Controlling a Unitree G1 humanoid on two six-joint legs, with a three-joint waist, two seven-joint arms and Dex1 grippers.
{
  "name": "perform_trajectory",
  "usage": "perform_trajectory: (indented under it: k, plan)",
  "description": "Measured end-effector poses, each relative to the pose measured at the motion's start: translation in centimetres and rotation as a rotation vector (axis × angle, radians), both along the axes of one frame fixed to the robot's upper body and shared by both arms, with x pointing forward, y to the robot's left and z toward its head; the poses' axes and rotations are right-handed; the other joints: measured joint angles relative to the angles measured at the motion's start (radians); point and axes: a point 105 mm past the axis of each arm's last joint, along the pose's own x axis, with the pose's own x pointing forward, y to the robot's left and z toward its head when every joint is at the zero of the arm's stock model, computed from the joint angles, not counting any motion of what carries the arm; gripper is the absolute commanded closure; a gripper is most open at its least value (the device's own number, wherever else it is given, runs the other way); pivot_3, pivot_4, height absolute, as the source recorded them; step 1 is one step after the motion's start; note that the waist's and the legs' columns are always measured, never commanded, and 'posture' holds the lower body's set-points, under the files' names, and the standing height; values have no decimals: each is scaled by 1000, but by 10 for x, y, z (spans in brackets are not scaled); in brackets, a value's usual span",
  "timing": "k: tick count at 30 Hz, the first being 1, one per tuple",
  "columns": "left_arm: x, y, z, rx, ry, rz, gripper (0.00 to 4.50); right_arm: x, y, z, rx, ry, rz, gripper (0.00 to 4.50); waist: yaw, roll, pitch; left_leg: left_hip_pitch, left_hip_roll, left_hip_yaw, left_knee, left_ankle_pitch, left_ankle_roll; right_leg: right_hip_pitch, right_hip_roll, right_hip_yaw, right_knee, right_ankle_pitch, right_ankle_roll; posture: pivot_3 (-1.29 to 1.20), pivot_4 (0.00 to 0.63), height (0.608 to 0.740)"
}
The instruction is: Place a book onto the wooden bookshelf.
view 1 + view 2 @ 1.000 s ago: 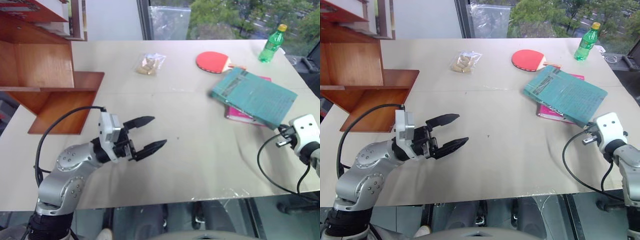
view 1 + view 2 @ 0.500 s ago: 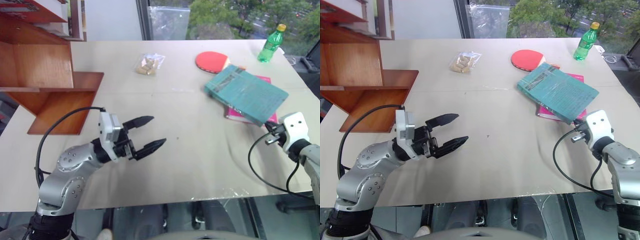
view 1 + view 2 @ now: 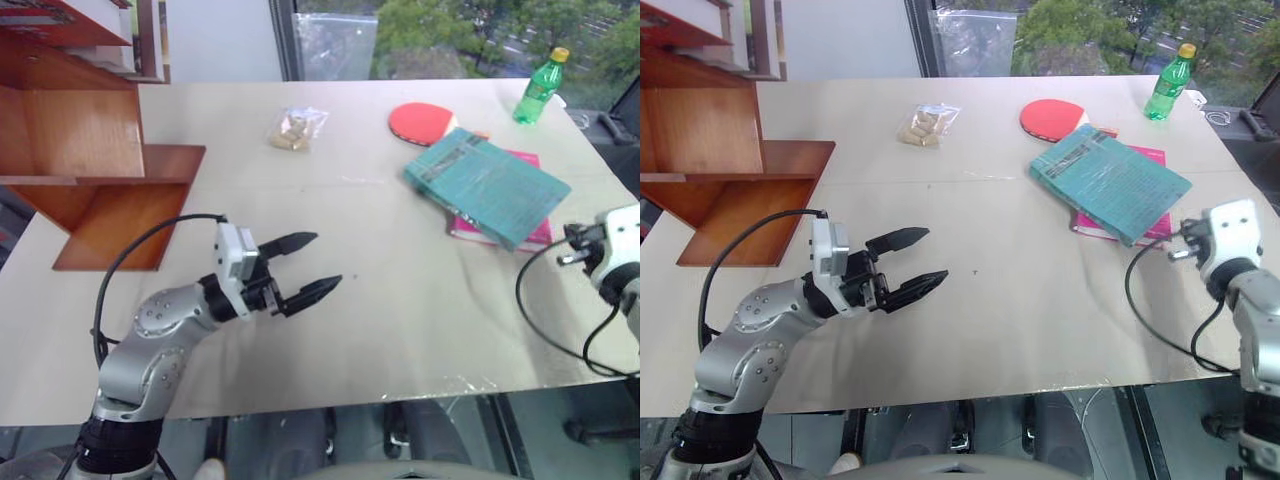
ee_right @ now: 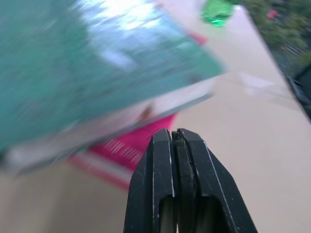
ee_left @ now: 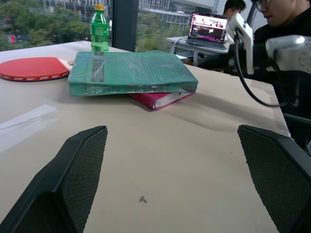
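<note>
My right hand (image 4: 176, 145), fingers pressed together, has nudged the book (image 3: 485, 185) leftward atop the pink book (image 3: 520, 235); my left hand (image 3: 315, 270) waits spread apart, the wooden bookshelf (image 3: 85, 150) far left.

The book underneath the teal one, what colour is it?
Magenta pink book, clearest in the left wrist view, under the teal book.

The book (image 3: 1110, 180) lies on a pink book (image 3: 1137, 222) on the counter (image 3: 1020, 310). Behind the book sit a red paddle (image 3: 1052, 119) and a green bottle (image 3: 1168, 82). Far to its left stands the wooden bookshelf (image 3: 720, 170).
</note>
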Motion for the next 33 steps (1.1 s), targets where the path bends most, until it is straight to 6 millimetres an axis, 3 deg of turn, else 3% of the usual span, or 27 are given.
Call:
perform_trajectory:
  k: [4, 9, 13, 18, 27, 33]
  plan:
    - [0, -1, -1, -3, 3, 0, 0, 24, -19, 7, 3, 25, -108, 4368, 0, 0, 0, 0, 0, 0, -2, 0, 0, 0, 0, 0, 0, 1, -1, 0, 150, 740]
    - [1, -1, -2, 0, -7, 12, 0, 64, -18, -13, 65, 102, -100, 4368, -10, 1, 1, -1, -1, 1, -2, 0, 0, -1, 0, 2, -1, 2, -4, 0, 150, 740]
    - [2, 0, -2, -1, -6, 24, 0, 72, -6, -22, 131, 131, -5, 4368, -10, 1, 1, -1, -1, 1, -3, 0, 0, -1, 0, 1, -2, 2, -4, 0, 150, 740]
    - [2, 1, -3, -2, -1, 35, 0, 57, 16, -47, 141, 215, 163, 4368, -10, 1, 1, -1, 0, 1, -3, 0, 0, -1, -1, 0, -2, 2, -3, 0, 150, 740]
    - [3, 1, -3, -1, 7, 48, 0, 27, 44, -56, 135, 223, 307, 4368, -16, 2, 2, 1, 0, 1, -3, 0, 0, 0, -1, 1, -1, 0, 0, 0, 150, 740]
    - [3, 0, -1, 0, -1, 46, 0, -6, 67, -57, 186, 236, 422, 4368, -14, 2, 2, 1, 0, 1, -3, 0, 0, 0, -1, 1, -1, 0, 0, 0, 150, 740]
